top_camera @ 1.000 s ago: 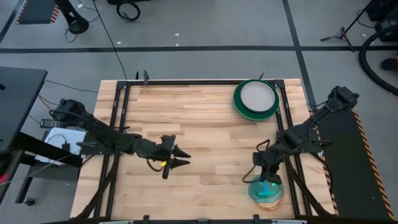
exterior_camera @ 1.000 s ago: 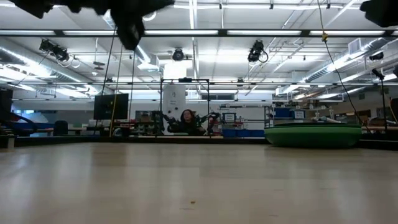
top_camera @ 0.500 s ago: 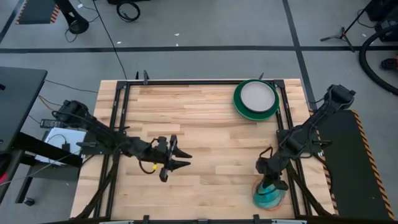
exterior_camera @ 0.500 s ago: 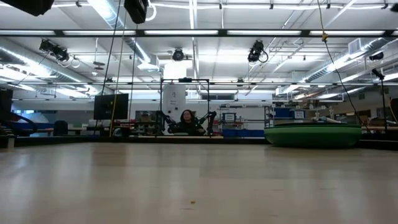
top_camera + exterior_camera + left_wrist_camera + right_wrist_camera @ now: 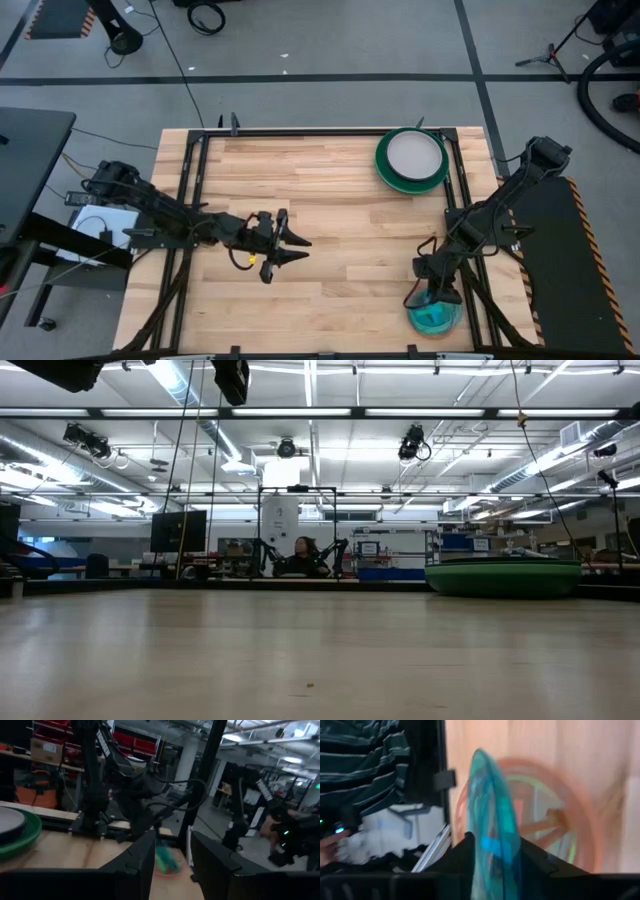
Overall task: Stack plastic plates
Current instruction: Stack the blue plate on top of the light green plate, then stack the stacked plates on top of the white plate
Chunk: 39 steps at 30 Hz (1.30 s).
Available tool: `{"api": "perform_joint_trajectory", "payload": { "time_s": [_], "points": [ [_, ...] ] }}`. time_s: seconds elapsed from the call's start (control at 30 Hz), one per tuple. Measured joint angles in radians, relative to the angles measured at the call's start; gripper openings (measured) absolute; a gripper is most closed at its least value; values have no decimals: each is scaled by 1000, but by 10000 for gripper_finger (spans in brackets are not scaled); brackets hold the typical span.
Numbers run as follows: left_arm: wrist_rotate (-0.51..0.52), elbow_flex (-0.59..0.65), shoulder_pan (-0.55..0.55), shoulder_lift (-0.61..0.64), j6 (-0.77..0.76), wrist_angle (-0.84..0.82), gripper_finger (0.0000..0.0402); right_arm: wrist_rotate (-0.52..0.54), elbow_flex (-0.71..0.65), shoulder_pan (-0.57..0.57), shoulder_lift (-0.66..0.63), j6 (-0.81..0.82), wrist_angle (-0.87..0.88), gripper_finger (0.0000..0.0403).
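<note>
My right gripper [image 5: 432, 294] is letting go of a small translucent blue plate [image 5: 436, 318] at the table's near right corner. In the right wrist view the blue plate [image 5: 492, 805] stands edge-on over a blurred pink plate [image 5: 582, 820] and a yellow-green one [image 5: 540, 785], which lie flat on the table. A large green plate [image 5: 411, 160] with a pale grey plate [image 5: 414, 154] in it rests at the far right. My left gripper [image 5: 297, 250] is open and empty above the table's middle left. No other plates show. My right gripper is opening with the blue plate's rim [image 5: 492, 837] between its two fingers, one finger on each face. The fingers slant down toward the table's near edge. The plate is tilted up on edge; whether its lower rim touches the plates beneath, I cannot tell.
A black frame [image 5: 300, 134] runs round the wooden table top. The right arm's base [image 5: 540, 160] stands at the right edge. In the low view the green plate stack [image 5: 503, 577] sits at the right, with bare wood in front of it.
My right gripper has gone a little toward the table's near edge with the blue plate, which has come down toward the plates under it. My left gripper has risen, still open.
</note>
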<state>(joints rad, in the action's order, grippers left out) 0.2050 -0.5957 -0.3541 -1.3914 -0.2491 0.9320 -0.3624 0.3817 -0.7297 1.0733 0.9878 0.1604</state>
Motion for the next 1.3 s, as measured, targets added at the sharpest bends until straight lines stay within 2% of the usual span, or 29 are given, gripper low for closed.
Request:
{"api": "perform_joint_trajectory", "payload": {
  "time_s": [0.13, 0.27, 0.33, 0.53, 0.63, 0.7, 0.93, 1.03, 1.2, 1.3],
  "points": [
    [-3, 1, 52, 32, 75, -75, 133, -121, 18, 22, 0, 60, 33, 172],
    [0, 1, 148, 86, 118, -194, 133, -130, 38, 49, 0, 27, 72, 208],
    [-1, 1, 195, 109, 153, -200, 133, -139, 39, 71, 0, 13, 94, 221],
    [-61, -34, 279, 160, 296, -243, 133, -279, 39, 156, -7, 54, 186, 234],
    [-71, -95, 288, 164, 344, -360, 133, -316, 39, 197, -23, 87, 230, 232],
    [-73, -136, 290, 163, 348, -464, 133, -305, 40, 216, -33, 86, 248, 231],
    [-77, -204, 264, 161, 340, -619, 133, -118, 45, 257, -49, 85, 311, 231],
    [-80, -208, 231, 149, 346, -619, 133, 20, 95, 256, -64, 15, 353, 231],
    [-78, -207, 172, 124, 300, -629, 133, 285, 234, 251, -97, -145, 613, 230],
    [-79, -207, 125, 95, 273, -607, 133, 430, 245, 222, -115, -181, 654, 231]
  ]
}}
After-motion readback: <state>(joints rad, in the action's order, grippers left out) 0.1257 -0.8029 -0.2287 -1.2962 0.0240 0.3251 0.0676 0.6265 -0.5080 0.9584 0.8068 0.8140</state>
